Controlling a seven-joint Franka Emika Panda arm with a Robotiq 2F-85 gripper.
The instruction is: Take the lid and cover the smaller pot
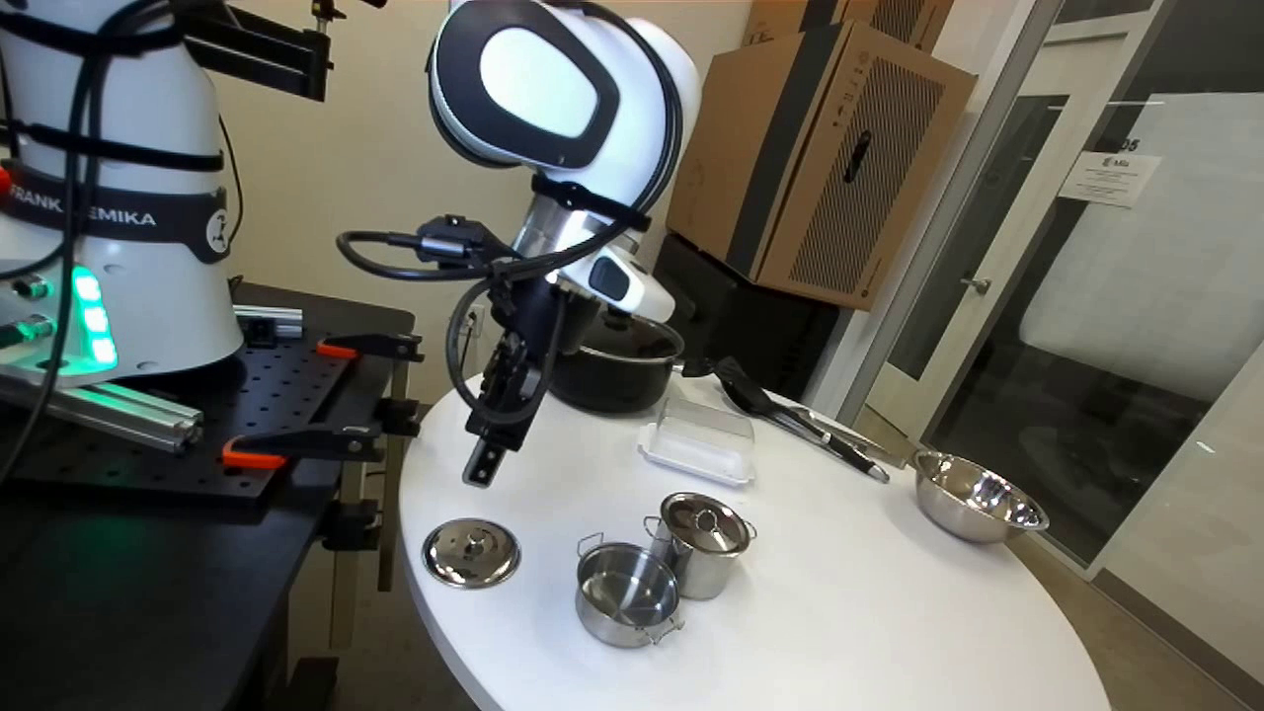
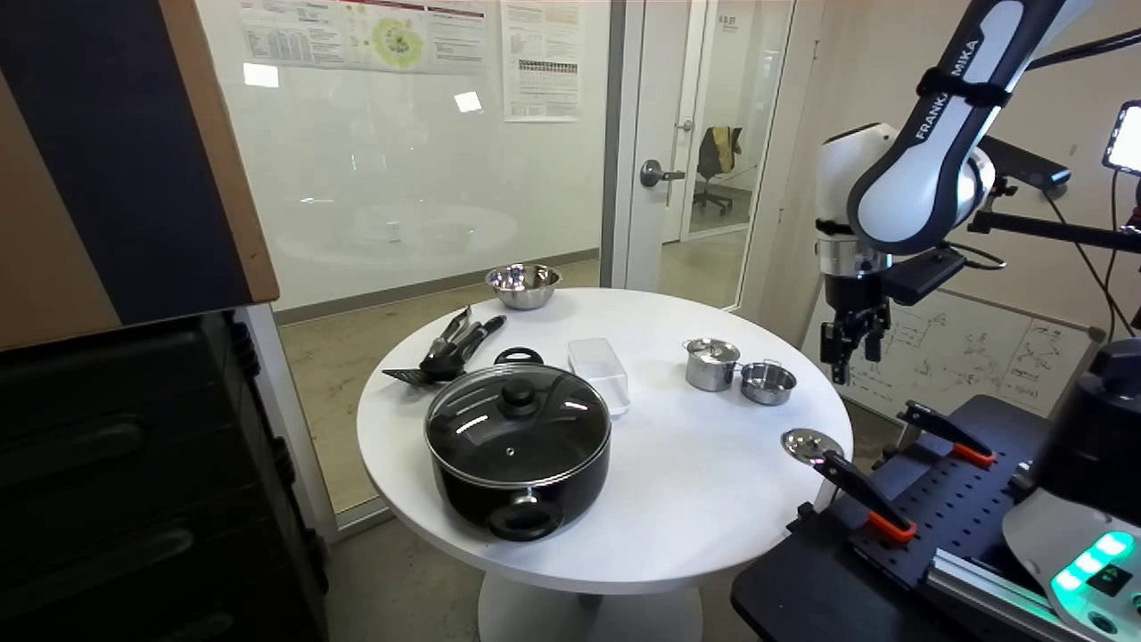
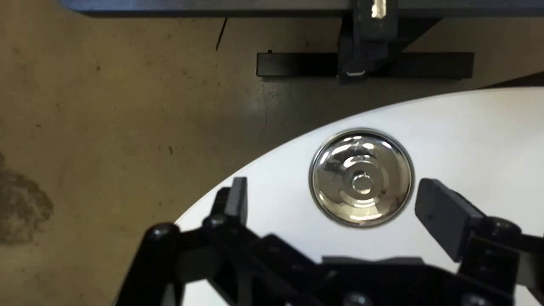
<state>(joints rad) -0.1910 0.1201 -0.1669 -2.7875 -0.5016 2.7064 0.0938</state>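
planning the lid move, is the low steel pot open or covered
Open: in an exterior view the low steel pot shows its bare inside, and the loose lid lies apart from it on the white table.

a black two-fingered gripper [image 3: 332, 199] has its fingers [image 3: 444, 216] spread wide apart. seen between them, nearer the right one, a flat round shiny steel lid [image 3: 340, 191] with a small central knob [image 3: 362, 183] lies on a smooth white table [image 3: 476, 140], close to its curved far edge. stained brown floor [image 3: 106, 119] shows to the left.
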